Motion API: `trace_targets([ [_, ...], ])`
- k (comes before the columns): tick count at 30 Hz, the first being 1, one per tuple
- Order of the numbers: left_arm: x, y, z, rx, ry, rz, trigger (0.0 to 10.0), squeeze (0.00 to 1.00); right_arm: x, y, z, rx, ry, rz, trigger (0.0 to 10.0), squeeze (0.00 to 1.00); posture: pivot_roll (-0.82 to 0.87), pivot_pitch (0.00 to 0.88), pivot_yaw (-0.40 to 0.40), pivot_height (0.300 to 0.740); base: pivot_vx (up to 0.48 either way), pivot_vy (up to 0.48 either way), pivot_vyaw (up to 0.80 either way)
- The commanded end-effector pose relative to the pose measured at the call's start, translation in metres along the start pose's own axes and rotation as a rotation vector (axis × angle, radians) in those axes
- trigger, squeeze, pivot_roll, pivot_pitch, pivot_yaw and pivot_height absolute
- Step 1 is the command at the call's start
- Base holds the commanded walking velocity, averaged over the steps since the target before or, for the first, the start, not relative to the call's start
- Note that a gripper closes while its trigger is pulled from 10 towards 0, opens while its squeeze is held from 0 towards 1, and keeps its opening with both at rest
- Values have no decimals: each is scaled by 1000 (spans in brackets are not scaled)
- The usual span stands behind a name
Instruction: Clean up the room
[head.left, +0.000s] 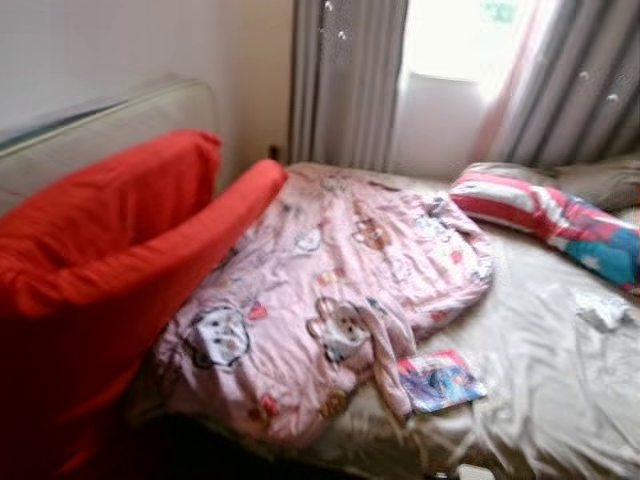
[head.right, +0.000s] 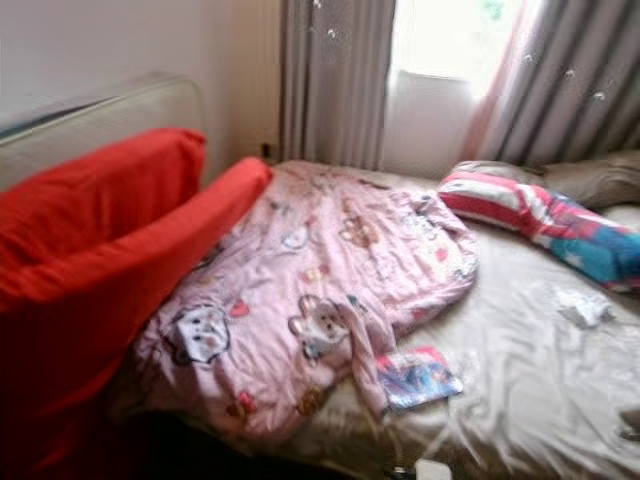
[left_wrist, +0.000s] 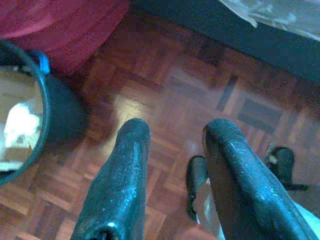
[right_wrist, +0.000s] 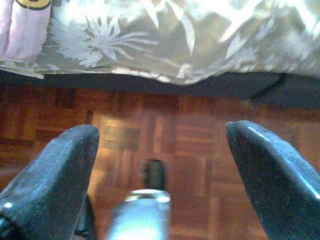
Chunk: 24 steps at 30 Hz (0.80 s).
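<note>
Where daylight falls through the far window (head.left: 455, 40), flanked by grey pleated curtains (head.left: 345, 80), lies an unmade bed (head.left: 560, 400) under a shiny beige sheet, creased all over. Spread across its left half: a soft pink quilt (head.left: 330, 290), crumpled, printed with cartoon animals and hearts. Just beside the quilt's near right corner: a flat colourful booklet (head.left: 440, 380). Farther right: a small crumpled white scrap (head.left: 603, 310). At the far right: a plump striped pillow (head.left: 545, 215) in red, white and blue, with a dull beige pillow (head.left: 600, 180) behind it. On the near left: a big red armchair (head.left: 90, 290), matte and rounded, standing beside the bed. Seen from the left wrist: left gripper (left_wrist: 172, 170) with fingers parted and empty, above reddish parquet floor (left_wrist: 170, 85), near a dark round bucket (left_wrist: 60, 115) with a blue handle mount and something pale inside. Seen from the right wrist: right gripper (right_wrist: 160, 150) spread wide, empty, over the same parquet beside the sheet's leaf-patterned hanging edge.
</note>
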<state>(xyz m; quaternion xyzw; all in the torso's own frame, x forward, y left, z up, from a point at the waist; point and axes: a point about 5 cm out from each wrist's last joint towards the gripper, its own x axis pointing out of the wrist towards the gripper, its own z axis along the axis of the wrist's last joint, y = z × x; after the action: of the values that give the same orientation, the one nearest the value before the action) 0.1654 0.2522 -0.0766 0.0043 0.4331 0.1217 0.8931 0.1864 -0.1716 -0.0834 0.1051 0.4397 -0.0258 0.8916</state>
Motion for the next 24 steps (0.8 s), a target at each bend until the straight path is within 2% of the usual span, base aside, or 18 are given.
trace_targets([
  [1, 0, 0, -2, 11, 11, -6, 10000, 0, -1, -5, 1, -7, 2, -16, 10000, 0, 89, 0, -16, 740, 0, -277, -756],
  [6, 0, 0, -2, 15, 12, -8, 10000, 0, -1, -6, 0, -6, 3, -18, 10000, 0, 88, 0, -15, 740, 0, -262, -756],
  [10, 0, 1, -1, 12, 10, -2, 10000, 0, -1, -5, 1, -5, -3, -17, 10000, 0, 91, 0, -14, 740, 0, 0, -658],
  [12, 0, 1, 0, 7, 7, -1, 10000, 0, 0, -5, 3, -55, -2, -18, 10000, 0, 87, 0, -9, 740, 0, 0, 0],
  [19, 0, 2, 1, 2, 5, 2, 10000, 0, 0, -5, 6, -36, -31, -33, 10000, 0, 69, 0, -4, 740, 0, 0, 0],
  [24, 1, 1, 3, -6, 1, 2, 10000, 0, -1, -6, 14, -48, -114, -65, 10000, 0, 67, 0, -9, 740, 0, 0, 0],
])
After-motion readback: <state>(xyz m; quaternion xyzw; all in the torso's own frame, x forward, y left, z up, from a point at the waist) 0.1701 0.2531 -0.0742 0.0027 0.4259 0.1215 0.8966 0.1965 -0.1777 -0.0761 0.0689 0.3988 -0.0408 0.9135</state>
